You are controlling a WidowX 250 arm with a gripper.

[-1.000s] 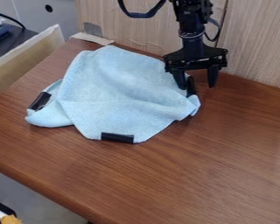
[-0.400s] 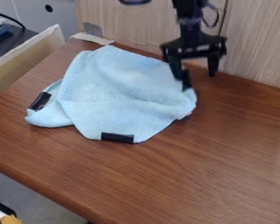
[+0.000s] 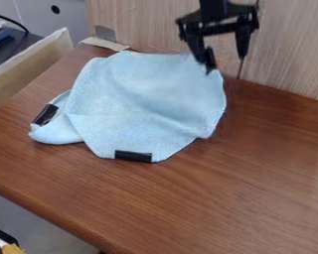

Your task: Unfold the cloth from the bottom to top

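Upward, toward the top edge of the frame, the gripper point(image 3: 226, 64) has gone since the earlier frames, and the right side of the cloth point(image 3: 141, 94) has come up with it, its edge now higher beside the fingertips. The arm hangs in from the top, in front of the wood panel point(image 3: 287, 49). Its two fingers stand spread apart; the one toward the left of the frame meets the cloth's upper right edge, while the other is off to the right with nothing against it. So the cloth looks hooked or stuck on that one finger rather than pinched between both, though the exact contact is hard to make out.

The pale blue cloth lies across the upper left and middle of the frame on the brown table point(image 3: 255, 183), creased and only partly spread. A black strip point(image 3: 44, 114) marks its left side, by a folded flap, and another black strip point(image 3: 133, 156) sits at its lower edge; they probably serve as grip marks. Raising the right side presumably draws that layer toward the top to open the fold. With so slight a hold, the cloth could slip off and drop back rumpled.
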